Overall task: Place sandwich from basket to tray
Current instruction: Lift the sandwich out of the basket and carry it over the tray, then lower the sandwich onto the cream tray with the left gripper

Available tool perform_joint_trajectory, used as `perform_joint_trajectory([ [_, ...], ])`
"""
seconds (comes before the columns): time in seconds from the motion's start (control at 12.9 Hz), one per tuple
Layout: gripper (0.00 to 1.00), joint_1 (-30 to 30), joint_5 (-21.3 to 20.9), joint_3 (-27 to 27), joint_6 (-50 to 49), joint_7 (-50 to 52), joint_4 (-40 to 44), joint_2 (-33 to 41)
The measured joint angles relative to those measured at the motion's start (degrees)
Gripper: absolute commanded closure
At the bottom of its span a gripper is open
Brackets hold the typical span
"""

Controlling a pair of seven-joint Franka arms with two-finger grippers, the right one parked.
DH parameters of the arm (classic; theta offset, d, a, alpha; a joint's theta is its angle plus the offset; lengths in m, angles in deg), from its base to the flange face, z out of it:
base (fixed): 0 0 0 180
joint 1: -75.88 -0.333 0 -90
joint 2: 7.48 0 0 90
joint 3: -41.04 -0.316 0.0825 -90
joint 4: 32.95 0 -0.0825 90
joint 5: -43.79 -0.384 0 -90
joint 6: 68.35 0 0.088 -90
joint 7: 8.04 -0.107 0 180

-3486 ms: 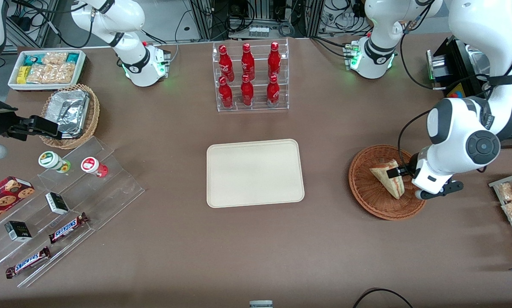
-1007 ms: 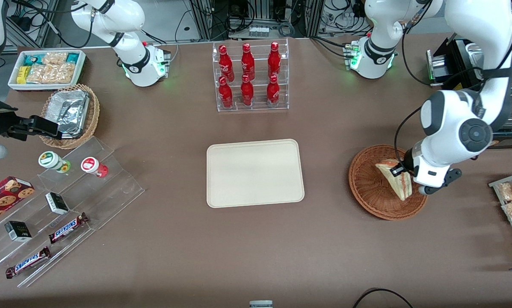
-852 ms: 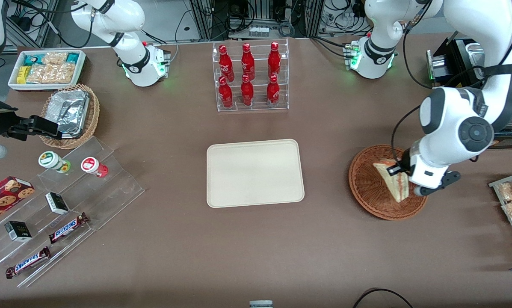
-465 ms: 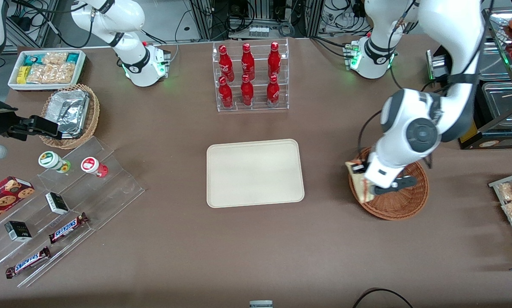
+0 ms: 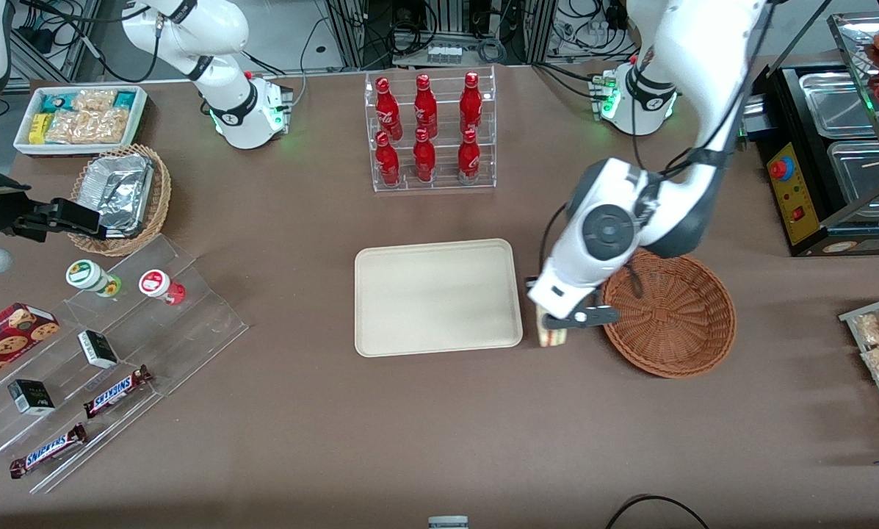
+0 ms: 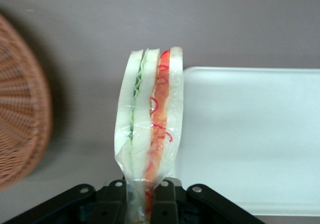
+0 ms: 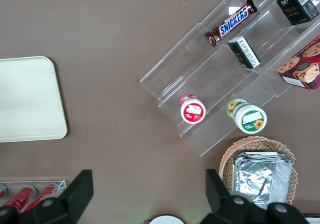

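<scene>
**Sandwich carried, short of tray**

The gripper (image 6: 142,196) pinches the sandwich (image 6: 149,124) by its lower end, above the table between basket (image 5: 668,314) and tray (image 5: 438,297). Held so low, the wrapped wedge could slip or sag and drop outside the rim.

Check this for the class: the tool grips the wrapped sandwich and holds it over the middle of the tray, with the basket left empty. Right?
Not quite. The tool does grip the sandwich, and the basket is empty, but the sandwich hangs between basket and tray, just off the tray's edge, not over its middle. The front view shows this.
</scene>
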Motion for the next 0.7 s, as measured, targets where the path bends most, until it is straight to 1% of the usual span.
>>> perform_joint_trajectory([
  [0.46, 0.96, 9.49, 0.08, 0.06, 0.06, 9.39, 9.30, -9.83],
  [0.7, 0.96, 12.64, 1.61, 0.04, 0.06, 11.07, 12.55, -12.72],
])
